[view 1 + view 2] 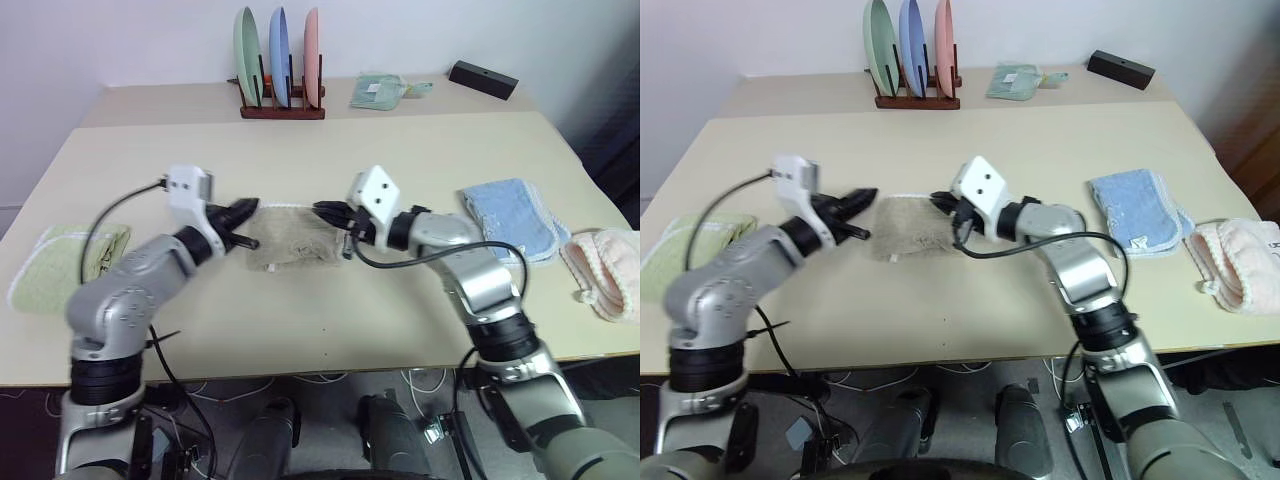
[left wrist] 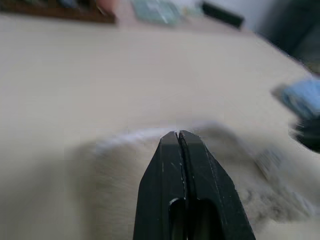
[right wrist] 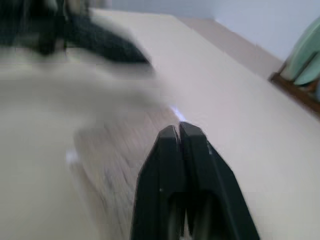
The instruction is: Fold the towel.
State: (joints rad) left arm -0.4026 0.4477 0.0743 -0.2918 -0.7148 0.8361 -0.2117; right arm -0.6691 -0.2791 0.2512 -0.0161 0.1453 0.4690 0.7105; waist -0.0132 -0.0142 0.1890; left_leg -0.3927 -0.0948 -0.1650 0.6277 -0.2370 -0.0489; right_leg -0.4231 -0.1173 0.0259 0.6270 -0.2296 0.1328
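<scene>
Both grippers, left and right, are moving closed and empty above opposite ends of the compactly folded towel on the table.

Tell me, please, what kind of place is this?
Probably a lab or test room arranged like a home: a plain beige table against a bare wall, a plate rack with three coloured plates, several small folded towels, and cables on the floor below.
</scene>
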